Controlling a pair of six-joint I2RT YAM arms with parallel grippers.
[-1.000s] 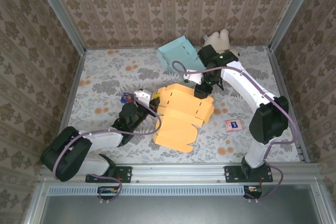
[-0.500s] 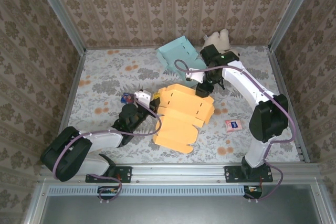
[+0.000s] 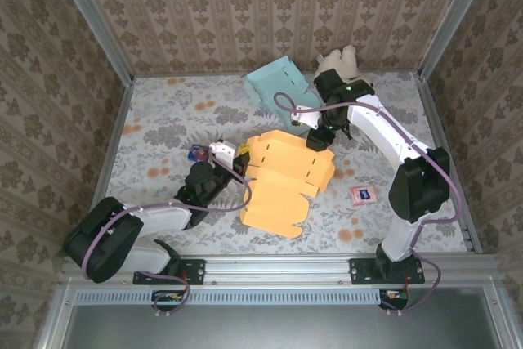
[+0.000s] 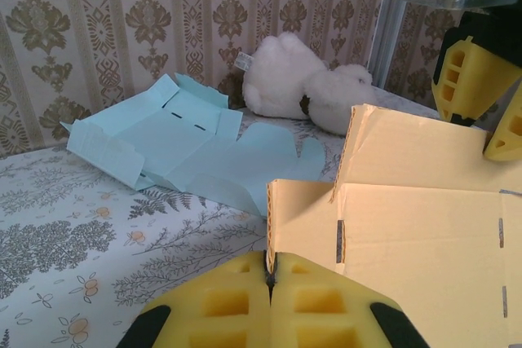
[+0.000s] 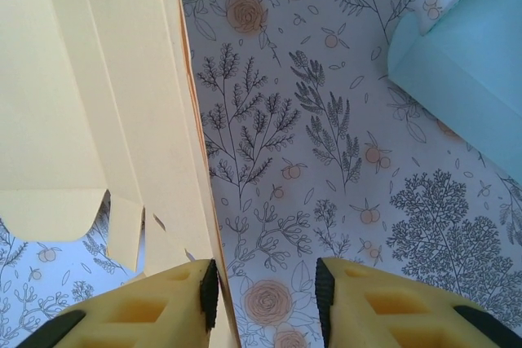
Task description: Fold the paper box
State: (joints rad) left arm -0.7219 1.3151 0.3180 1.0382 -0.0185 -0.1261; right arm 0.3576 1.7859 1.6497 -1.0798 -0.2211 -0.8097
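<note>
Overhead, the orange paper box is an unfolded blank held up off the worktop by the left jaws, holding nothing, its long axis running from the right jaws at its far edge back toward the arm bases, with the left jaws touching its left side. From the left wrist, the left jaws are pinched shut on the thin edge of a raised flap of the orange paper box, a pale blue box blank and a white plush toy well beyond them. From the right wrist, the right jaws stand narrowly parted astride the long edge of the orange paper box, apparently not clamping it.
</note>
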